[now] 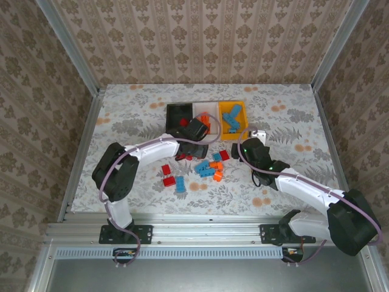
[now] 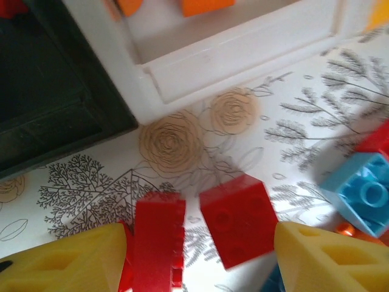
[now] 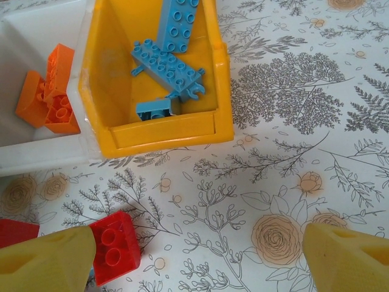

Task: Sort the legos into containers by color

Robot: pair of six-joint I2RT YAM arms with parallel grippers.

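Between fingers of released left gripper [image 2: 200, 243]: two small red plastic bricks [image 2: 159, 237], leftmost's long axis toward 12 o'clock; black plastic bin [image 2: 48, 103] at 11 o'clock; right gripper [image 3: 199, 243] released, empty.

Three bins stand joined in a row on the floral table [image 1: 130, 176]: black bin [image 1: 177, 112], white bin [image 1: 204, 107], yellow-orange bin [image 1: 245, 115]. Blue bricks [image 1: 230, 117] lie in the yellow-orange one and orange bricks [image 1: 206, 120] in the white one. The left arm [image 1: 196, 129] overhangs the row's near edge. The right arm [image 1: 254, 149] sits just nearer than the yellow-orange end. Loose red, blue and orange bricks [image 1: 209, 168] are scattered nearer than the row.
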